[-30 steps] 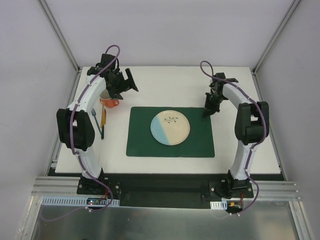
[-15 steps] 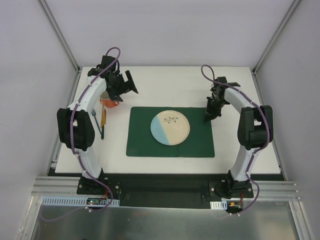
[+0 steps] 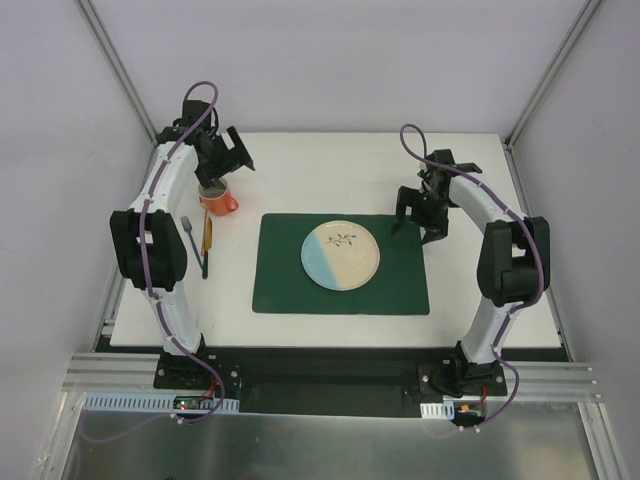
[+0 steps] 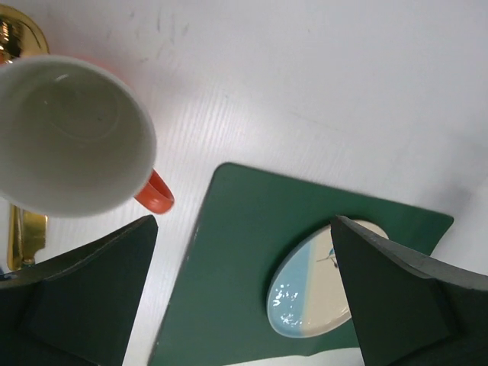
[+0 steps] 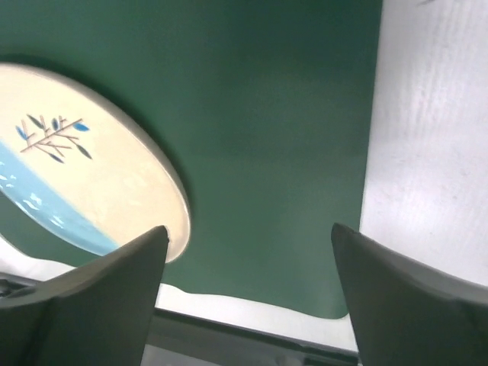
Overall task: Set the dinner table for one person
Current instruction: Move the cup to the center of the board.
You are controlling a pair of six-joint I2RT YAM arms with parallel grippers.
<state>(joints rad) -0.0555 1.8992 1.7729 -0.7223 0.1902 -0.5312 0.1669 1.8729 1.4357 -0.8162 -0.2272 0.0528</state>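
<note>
The dinner table (image 3: 330, 172) spreads white beneath both arms. Near its left edge a dark utensil (image 3: 197, 250) and a gold utensil (image 3: 209, 236) lie side by side, just nearer than an orange mug (image 3: 216, 199). The left gripper (image 3: 231, 153) hangs over the table's far left corner, jaws spread wide and empty, with the mug below and off to one side of them. Bare tabletop runs rightward along the far edge. The green placemat (image 3: 280, 270) lies mid-table, carrying a blue-and-cream plate (image 3: 340, 255). The right gripper (image 3: 421, 213) hovers over the placemat's far right corner, jaws apart and holding nothing. A bare strip of table lies to their right.
</note>
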